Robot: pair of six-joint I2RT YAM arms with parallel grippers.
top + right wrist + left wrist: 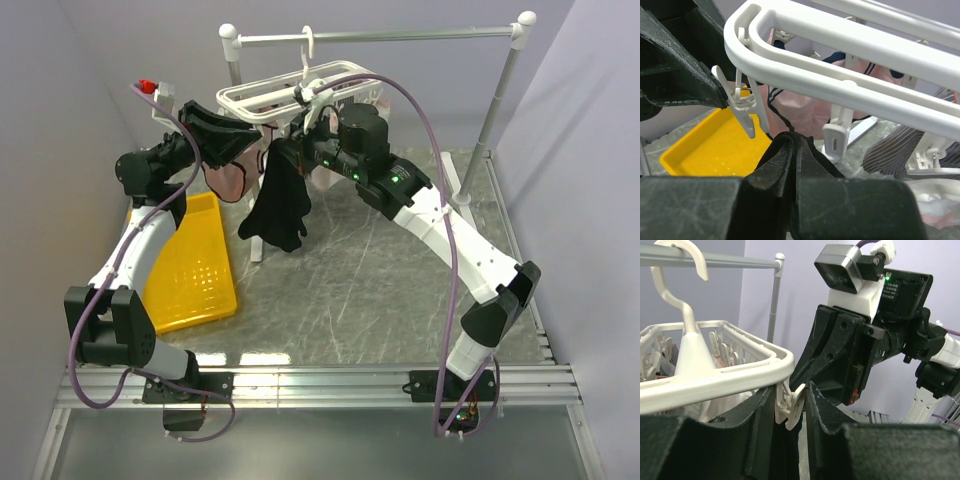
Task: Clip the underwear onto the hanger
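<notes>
The white hanger (290, 92) hangs by its hook from the rail, and small clips dangle under its bars. My left gripper (252, 135) is at its near left corner, with both fingers pressing a white clip (790, 410). In the right wrist view that clip (742, 112) stands with its prongs spread. The black underwear (278, 205) hangs limp just below, its top edge pinched in my right gripper (794, 137). The top edge sits a little under and to the right of the spread clip, apart from it.
A yellow tray (195, 265) lies on the table under the left arm. The grey rail stand (400, 36) spans the back. A pale pink garment (800, 110) and a grey striped one (900, 150) hang from the hanger's other clips (834, 140).
</notes>
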